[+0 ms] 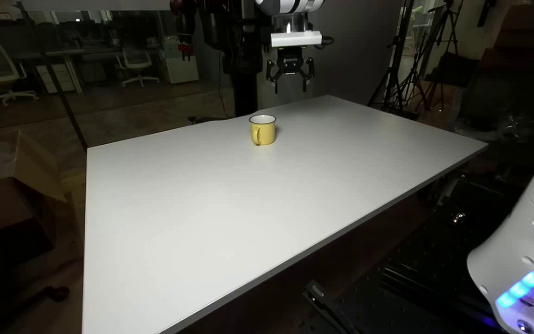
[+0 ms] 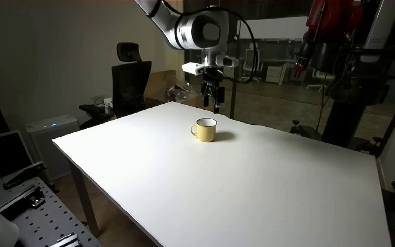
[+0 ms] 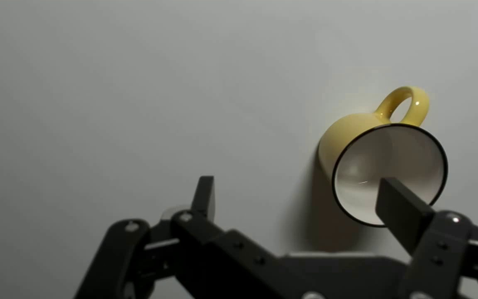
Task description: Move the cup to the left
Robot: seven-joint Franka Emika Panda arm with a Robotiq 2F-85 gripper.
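On white table, yellow cup upright, pale inside; hand above, jaws apart

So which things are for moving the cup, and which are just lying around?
For the job:
yellow cup
robot's open fingers
white table under the cup

Just around:
black office chair
cardboard box
red robot arm behind

In the wrist view, one finger of the gripper conceals part of the cup at the rim and interior; the lower edge crops the gripper. In both exterior views, picture edges truncate the arm and the table
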